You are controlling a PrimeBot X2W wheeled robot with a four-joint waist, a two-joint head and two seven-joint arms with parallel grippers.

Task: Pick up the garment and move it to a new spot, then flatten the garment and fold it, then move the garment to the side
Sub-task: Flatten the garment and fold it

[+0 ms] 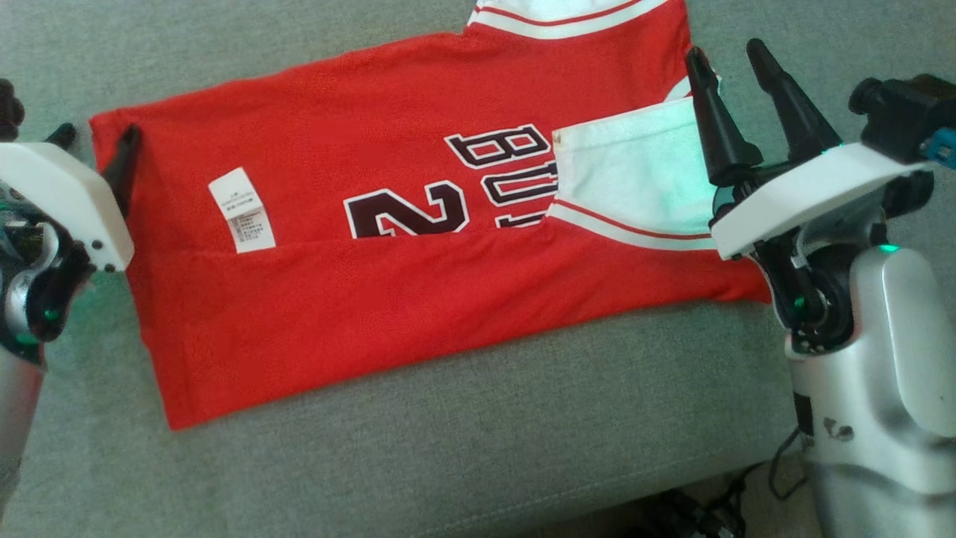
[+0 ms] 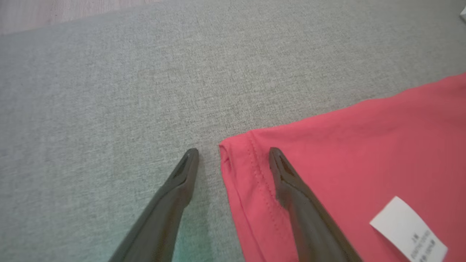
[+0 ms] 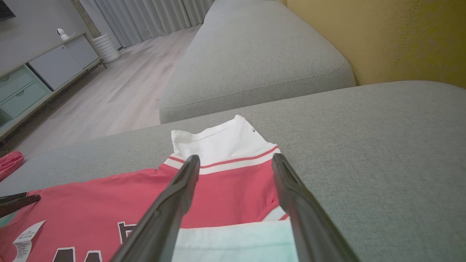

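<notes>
The garment [image 1: 418, 314] is a red jersey with white trim, dark lettering and a white label [image 1: 241, 209], lying flat on the grey sofa seat [image 1: 478, 441] with its near edge folded over. My left gripper [image 1: 93, 146] is open at the garment's left corner. In the left wrist view its fingers [image 2: 233, 151] straddle the hemmed corner of the garment [image 2: 364, 145]. My right gripper [image 1: 728, 51] is open above the white sleeve at the right end. Its fingers [image 3: 235, 157] frame the garment's [image 3: 91, 203] white, red-striped sleeve.
A yellow back cushion [image 3: 382, 36] rises behind the seat, and a second grey seat cushion [image 3: 255, 62] adjoins it. Wooden floor [image 3: 127, 83], a low cabinet [image 3: 43, 72] and a pink-red item [image 3: 11, 163] lie beyond. Cables [image 1: 694, 515] hang below the sofa's front edge.
</notes>
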